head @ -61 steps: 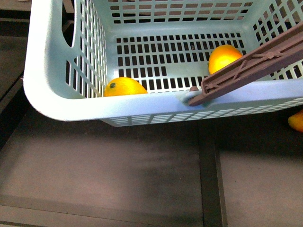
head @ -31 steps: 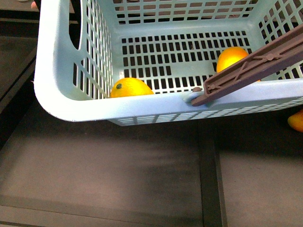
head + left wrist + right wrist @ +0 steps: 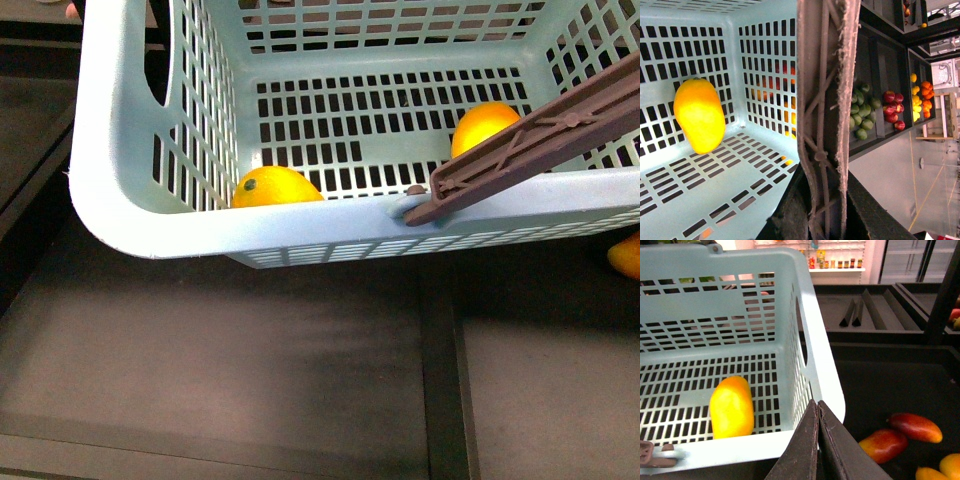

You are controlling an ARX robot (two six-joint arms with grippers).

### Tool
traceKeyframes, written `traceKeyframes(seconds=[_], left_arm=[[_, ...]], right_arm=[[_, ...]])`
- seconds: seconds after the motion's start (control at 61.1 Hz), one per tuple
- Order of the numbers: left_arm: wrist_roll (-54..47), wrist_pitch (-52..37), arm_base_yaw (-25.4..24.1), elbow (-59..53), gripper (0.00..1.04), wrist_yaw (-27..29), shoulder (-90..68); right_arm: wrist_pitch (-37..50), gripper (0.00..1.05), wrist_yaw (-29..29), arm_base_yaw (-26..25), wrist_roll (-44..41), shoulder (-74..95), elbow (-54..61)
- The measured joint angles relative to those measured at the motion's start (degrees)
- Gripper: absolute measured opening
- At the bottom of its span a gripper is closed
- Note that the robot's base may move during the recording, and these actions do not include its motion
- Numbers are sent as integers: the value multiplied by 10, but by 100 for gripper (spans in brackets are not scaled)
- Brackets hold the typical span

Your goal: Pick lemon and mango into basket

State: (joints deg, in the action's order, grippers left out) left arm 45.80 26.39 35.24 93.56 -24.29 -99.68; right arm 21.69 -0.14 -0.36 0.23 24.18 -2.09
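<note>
Basket (image 3: 120,190) sits a touch left vs 0.5 s ago; lemon (image 3: 275,187) and mango (image 3: 480,125) inside. Left gripper (image 3: 822,220) clamps the basket's handle (image 3: 827,100); right gripper (image 3: 816,450) jaws pressed together, empty.

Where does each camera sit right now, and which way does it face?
Front: on the body, looking down at the basket's near corner; lemon inside; no arm shows.
Left wrist: above the basket, looking in along the handle the left tool clamps; mango inside.
Right wrist: outside the basket, looking over its rim; shut right tool shows.
Both wrist views share the mango.
</note>
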Motion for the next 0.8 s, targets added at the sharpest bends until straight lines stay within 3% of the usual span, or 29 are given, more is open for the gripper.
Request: traceKeyframes(seconds=[0.115,0.704,0.802], left_arm=[[1,0,0,0,8,0,0],[0,0,0,0,8,0,0],[0,0,0,0,8,0,0]], right_arm=[[7,2,1,1,0,-15,11],[-117,2,2,2,0,-142,11],[-210,2,2,3,0,-222,11]])
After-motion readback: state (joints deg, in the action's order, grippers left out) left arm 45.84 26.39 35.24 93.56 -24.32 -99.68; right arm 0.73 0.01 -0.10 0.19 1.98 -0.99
